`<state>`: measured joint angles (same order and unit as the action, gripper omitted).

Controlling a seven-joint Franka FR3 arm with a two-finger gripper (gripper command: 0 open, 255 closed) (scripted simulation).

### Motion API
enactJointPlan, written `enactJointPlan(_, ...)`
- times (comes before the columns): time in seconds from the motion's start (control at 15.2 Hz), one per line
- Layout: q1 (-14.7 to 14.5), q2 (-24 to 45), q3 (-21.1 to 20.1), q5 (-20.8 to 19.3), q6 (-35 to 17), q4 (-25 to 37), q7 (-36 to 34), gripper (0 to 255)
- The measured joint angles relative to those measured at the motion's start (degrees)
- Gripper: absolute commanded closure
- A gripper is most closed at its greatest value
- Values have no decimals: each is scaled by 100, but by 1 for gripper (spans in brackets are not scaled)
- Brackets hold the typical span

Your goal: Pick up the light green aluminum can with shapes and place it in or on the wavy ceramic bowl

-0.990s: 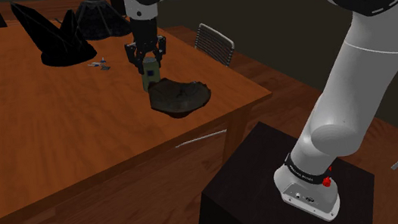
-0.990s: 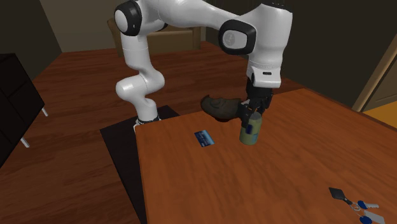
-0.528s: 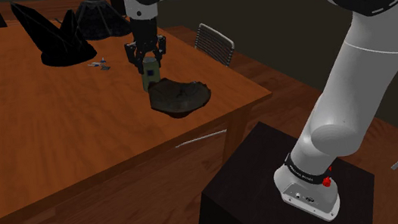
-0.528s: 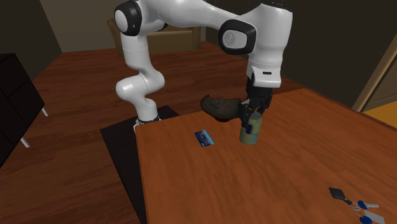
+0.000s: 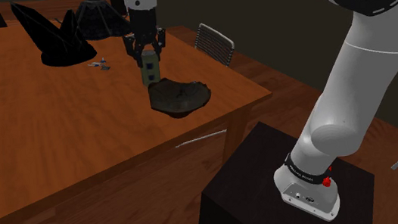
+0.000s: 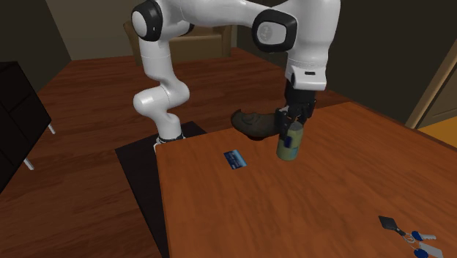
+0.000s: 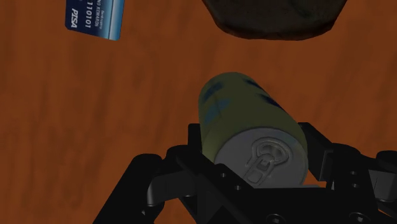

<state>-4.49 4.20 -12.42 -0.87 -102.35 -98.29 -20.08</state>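
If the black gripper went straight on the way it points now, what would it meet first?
Most likely the brown wooden table, through the light green can that the gripper clasps; the dark wavy bowl seems just beside that line.

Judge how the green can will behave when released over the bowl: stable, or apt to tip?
The can is a tall, smooth cylinder, so it would probably tip and roll on the uneven bowl. It looks like a drinks can, so likely light. The gripper clasps it near the top, so it might swing slightly.
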Motion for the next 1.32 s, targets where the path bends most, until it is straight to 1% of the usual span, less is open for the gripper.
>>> enactJointPlan(0.53,-5,40,-3,-7,623,663,2,255)
enactJointPlan(1.19,-36,229,-20,-50,1465,1690,-27,255)
enactJointPlan(1.32,-45,316,-23,-69,1670,1980,-29,255)
